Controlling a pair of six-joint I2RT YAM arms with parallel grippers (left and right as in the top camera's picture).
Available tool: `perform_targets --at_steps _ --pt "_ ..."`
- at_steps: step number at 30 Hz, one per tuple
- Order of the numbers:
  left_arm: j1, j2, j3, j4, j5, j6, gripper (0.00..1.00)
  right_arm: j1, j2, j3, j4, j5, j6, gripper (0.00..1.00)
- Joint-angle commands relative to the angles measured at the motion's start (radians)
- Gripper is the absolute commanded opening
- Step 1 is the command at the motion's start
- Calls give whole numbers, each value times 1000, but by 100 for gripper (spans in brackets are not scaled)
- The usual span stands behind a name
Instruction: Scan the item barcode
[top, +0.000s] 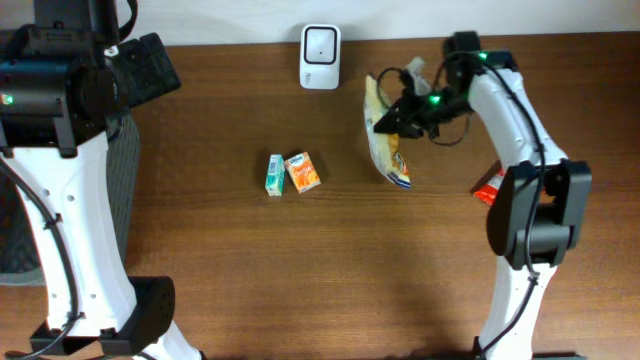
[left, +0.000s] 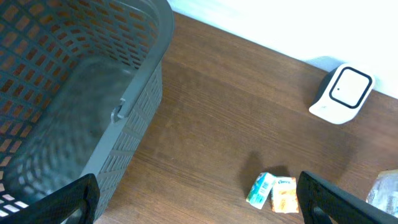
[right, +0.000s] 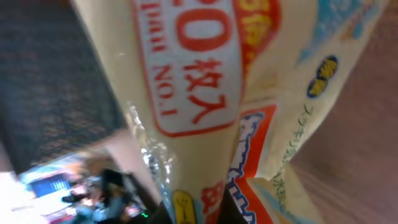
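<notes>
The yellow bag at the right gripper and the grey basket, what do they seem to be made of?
Yellow bag: thin plastic film, glossy; it shows bright glints, wrinkles and printed graphics.
Grey basket: probably moulded plastic, matte; its walls are a regular lattice of small holes under a smooth rim.

Dark wood table (top: 220, 290), perhaps white wall (top: 230, 18) behind

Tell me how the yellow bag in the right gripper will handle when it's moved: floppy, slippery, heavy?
Probably floppy: the bag extends well past the right gripper pinching it, so its free end may sag or swing. Its glossy, crinkled film in the wrist view suggests it could slip in the pinch. It seems light for its size, being a thin soft packet.
</notes>
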Motion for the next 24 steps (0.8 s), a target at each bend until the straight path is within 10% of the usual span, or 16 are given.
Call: perform_targets --at_steps 1,6,9,14,17,21,24 --pt "0 0 -2 -2 -7 12 99 -67 2 -181 106 -314 -29 4" --pt "0 0 -2 -2 -7 12 99 -205 2 -439 282 -169 32 21" --pt "0 0 -2 -2 -7 12 99 -291 -13 -410 189 227 70 42" --pt "0 0 -2 -2 -7 12 99 -334 -65 -196 -45 546 69 50" --pt "0 0 -2 -2 -7 12 99 -282 -74 -10 -236 555 21 48" --pt "0 0 -2 -2 -7 12 99 -132 -71 17 -314 644 -26 4" --pt "0 0 -2 -2 -7 12 99 -24 -66 -10 -305 806 -25 4"
